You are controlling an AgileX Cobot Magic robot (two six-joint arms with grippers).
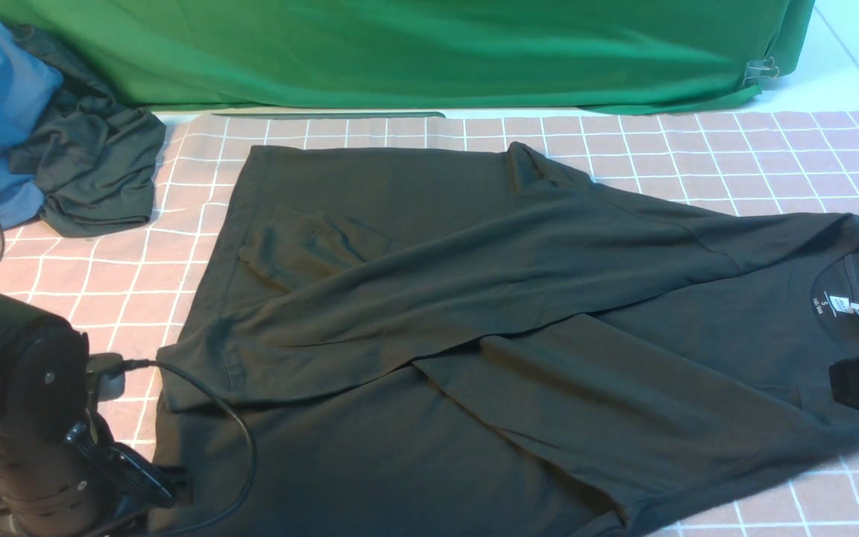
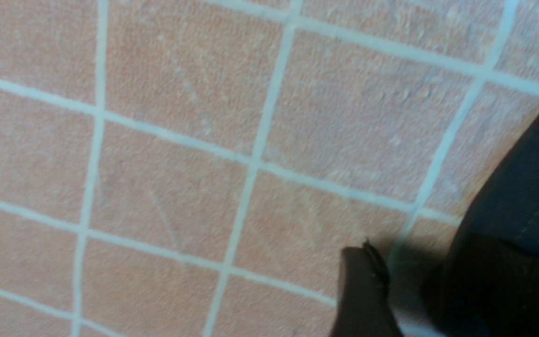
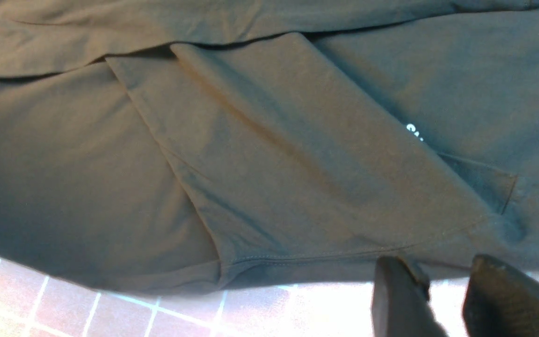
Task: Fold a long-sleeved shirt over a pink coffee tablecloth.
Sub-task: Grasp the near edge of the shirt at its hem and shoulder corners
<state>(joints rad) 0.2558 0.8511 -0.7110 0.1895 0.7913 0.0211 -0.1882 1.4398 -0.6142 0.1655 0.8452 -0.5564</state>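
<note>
**Op:** Two sleeves lie crossed over the shirt (image 1: 474, 313), which is spread flat on the tablecloth (image 1: 698, 164), collar to my right. I judge it thin, limp and light, so I'd pinch the hem corners, not the middle.

**Desk:** Hands?

**Op:** My right hand (image 3: 438, 274) is at the shirt's near edge, fingers slightly apart, empty. My left hand (image 2: 410, 285) is over bare cloth beside the hem. It's a little over half open.

**Desk:** Surface?

**Op:** Soft, so it may ruck. Green backdrop (image 1: 400, 52) behind, bunched clothes (image 1: 94, 164) far left.
</note>
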